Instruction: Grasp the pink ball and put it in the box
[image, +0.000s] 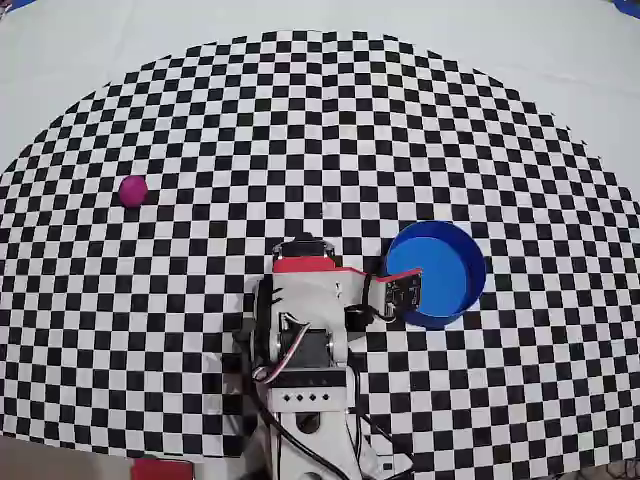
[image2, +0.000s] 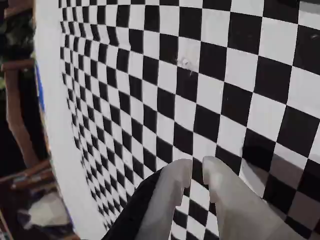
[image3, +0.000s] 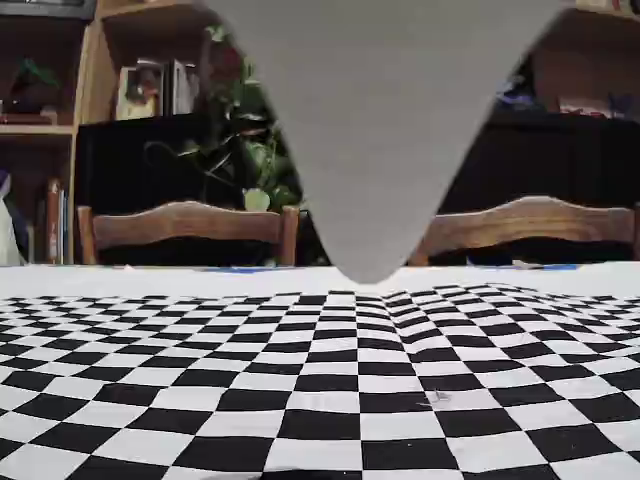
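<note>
**Ball far off, my gripper empty beside the box**

Seen from overhead, my arm (image: 300, 340) sits folded near the lower middle of the checkered mat (image: 200, 100). I will place everything by the box (image: 436, 273), the round blue container with low walls. It stands on the mat just to the right of my arm in that view, and a red-edged part of my arm overlaps its left rim. What I can see of its inside is bare blue floor.

The pink ball (image: 133, 190) lies well to the left of the box and somewhat farther up the mat, on the other side of my arm. It rests alone on the squares, touching nothing, far from my gripper.

In the wrist view my gripper (image2: 196, 172) comes in from the bottom edge. Its two pale fingers (image2: 172, 192) are nearly pressed together, with only a narrow slit between the tips and nothing pinched in it. Below them is only checkered mat, and neither ball nor box shows there.

In the fixed view a broad grey shape (image3: 375, 130), blurred and close to the lens, hangs down from the top. Behind it stand two wooden chairs (image3: 185, 225) and shelves with a leafy plant (image3: 245, 150).
</note>
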